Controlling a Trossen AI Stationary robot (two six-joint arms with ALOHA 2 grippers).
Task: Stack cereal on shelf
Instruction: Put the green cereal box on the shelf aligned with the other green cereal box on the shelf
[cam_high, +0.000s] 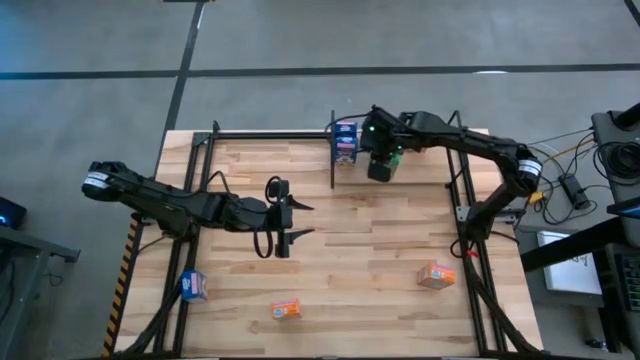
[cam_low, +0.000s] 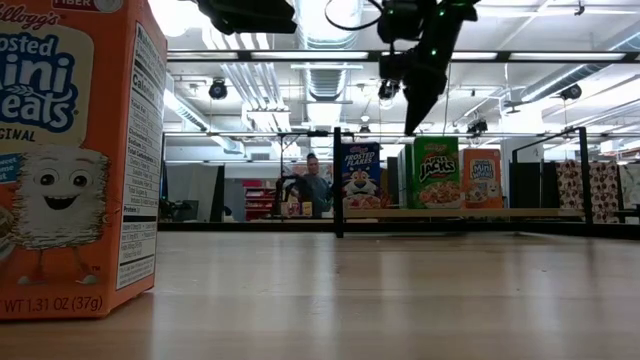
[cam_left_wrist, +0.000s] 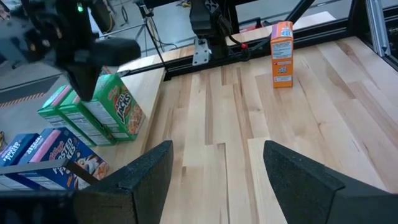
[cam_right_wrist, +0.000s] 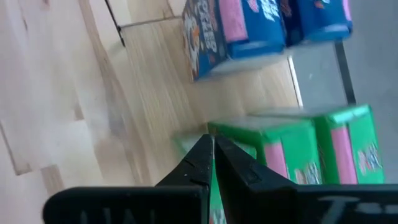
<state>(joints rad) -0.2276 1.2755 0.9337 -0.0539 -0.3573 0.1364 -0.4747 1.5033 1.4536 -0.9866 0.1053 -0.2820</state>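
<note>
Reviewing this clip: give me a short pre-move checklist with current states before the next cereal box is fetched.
1. Right gripper empty: ok; fingers closed together with nothing between them, above the green boxes on the shelf.
2. Left gripper ready to grasp: ok; open, empty, over mid-table.
3. Shelved boxes upright: ok; the blue box, green box and orange box stand in the low view.
4. Boxes left to fetch: ok; orange box, small orange box and blue box sit near the front edge.
5. Free shelf space: cannot tell.
</note>
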